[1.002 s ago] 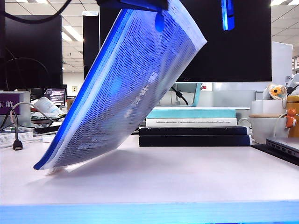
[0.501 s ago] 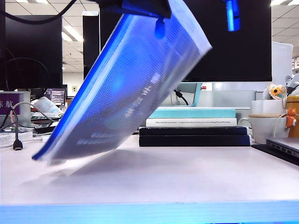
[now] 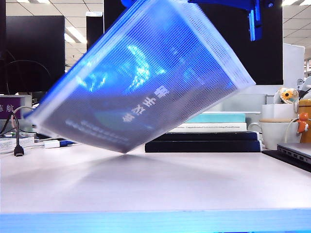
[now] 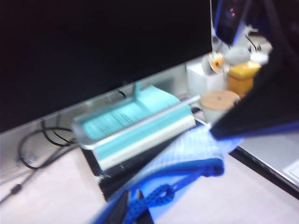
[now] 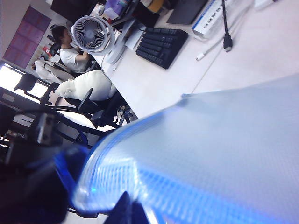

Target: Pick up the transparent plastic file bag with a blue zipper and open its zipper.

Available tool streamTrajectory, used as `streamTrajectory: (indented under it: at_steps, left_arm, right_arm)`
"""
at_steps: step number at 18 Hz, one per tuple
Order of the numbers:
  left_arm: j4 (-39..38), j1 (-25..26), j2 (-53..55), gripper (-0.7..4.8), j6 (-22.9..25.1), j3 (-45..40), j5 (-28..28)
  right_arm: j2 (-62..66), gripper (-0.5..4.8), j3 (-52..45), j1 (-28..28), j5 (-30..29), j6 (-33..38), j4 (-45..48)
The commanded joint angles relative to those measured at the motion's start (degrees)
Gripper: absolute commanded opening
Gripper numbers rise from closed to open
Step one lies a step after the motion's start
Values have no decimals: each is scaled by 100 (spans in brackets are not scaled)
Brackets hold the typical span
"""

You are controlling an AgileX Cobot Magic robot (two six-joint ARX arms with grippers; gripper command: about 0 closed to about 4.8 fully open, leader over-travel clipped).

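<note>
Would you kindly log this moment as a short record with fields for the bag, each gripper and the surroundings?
file bag: held clear of the table, tilted, blurred
zipper pull cord: blue, pinched by the left gripper
left gripper: shut on the cord, near the bag's blue edge
right gripper: shut on the bag's edge, near the top of the exterior view
stacked books: on the table behind the bag

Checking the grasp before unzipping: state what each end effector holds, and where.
The left end effector pinches the zipper's cord pull tab. The right end effector grips the file bag at an edge.
</note>
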Motion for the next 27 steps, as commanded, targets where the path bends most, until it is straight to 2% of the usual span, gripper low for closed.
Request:
streamTrajectory:
  at_steps: [1,4,5,6,7,8,9,11,13,15,17,20,22,24,25,27]
  left_arm:
    - [66,7,-149,-6,35,31,-81]
    - [68,7,-149,-6,37,31,-42]
    - [68,9,-149,-6,39,31,-42]
    - [70,42,-149,-6,39,31,-9]
    - [68,50,-149,-6,57,31,-2]
    - [59,90,-149,-6,81,31,101]
    - [72,168,-149,-6,79,33,267]
    - [-44,308,-149,-6,76,186,695]
    - [-389,468,-149,-6,-11,485,1296]
    - [-789,660,-129,-6,-199,734,1880]
    - [-1222,999,-116,-6,-485,890,2835]
    - [-1394,1220,-103,-6,-614,892,3136]
    - [-1248,1307,-42,-6,-758,894,3436]
    - [-1128,1327,61,-6,-896,894,3589]
    - [-1108,1327,164,-6,-944,894,3628]
    - [-929,1320,162,-6,-1021,894,3757]
  right_arm:
    - [-37,-6,26,4,-2,-52,39]
    - [-37,-6,26,9,-352,-494,22]
    - [-37,36,26,17,-684,-931,-17]
    - [-37,192,26,17,-955,-1209,-116]
    - [-37,260,26,17,-1008,-1233,-127]
    - [-37,297,26,17,-1344,-1445,-129]
    - [-52,297,28,17,-1613,-1620,-162]
    - [-92,298,26,31,-1624,-2306,-459]
    - [-142,298,26,35,-1416,-3003,-758]
    - [-177,322,26,35,-1279,-3512,-841]
    - [-278,329,28,35,-754,-4385,-820]
    - [-345,342,31,35,-702,-4811,-800]
    - [-323,342,26,221,-638,-4964,-826]
    - [-319,342,26,570,-192,-5075,-822]
    - [-273,342,26,957,339,-5171,-828]
    - [-186,319,26,1093,614,-5169,-866]
